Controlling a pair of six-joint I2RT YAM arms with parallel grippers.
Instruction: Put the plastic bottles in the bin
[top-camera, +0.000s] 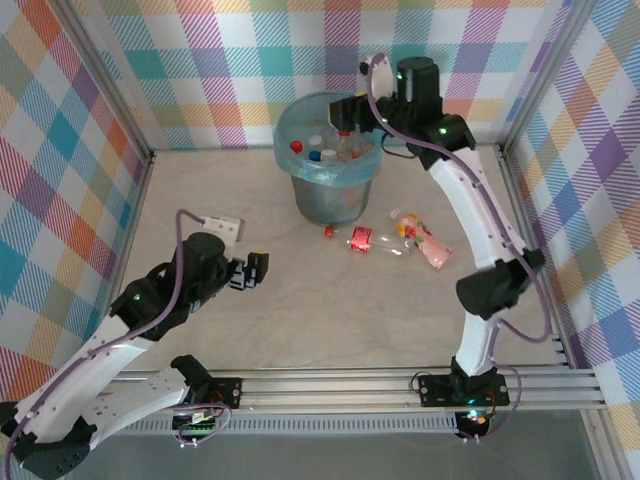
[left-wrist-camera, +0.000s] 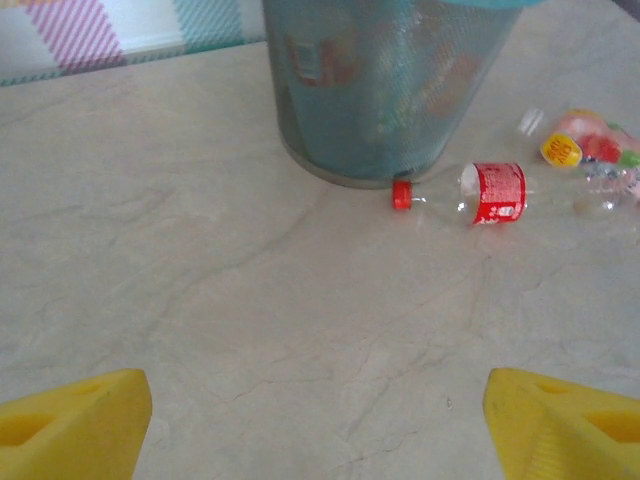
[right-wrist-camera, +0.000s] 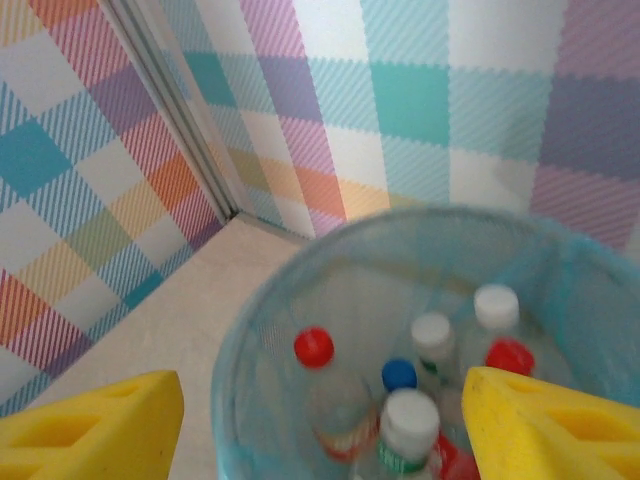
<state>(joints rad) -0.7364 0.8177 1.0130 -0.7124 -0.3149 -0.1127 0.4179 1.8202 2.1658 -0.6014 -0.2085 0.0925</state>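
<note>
Above the bin the right hand is hanging open and empty; the open left hand is aiming at the red-labelled bottle beside it, probably to grasp it.

Bright even light, faint shadows, wrist views w/ soft blur

The bin stands at the far middle of the worktop, with several capped plastic bottles upright inside. The right tool hangs over its far rim. Just right of its base lie two more: a red-labelled bottle and a pink bottle. The left tool hangs high, well apart from them.
</note>
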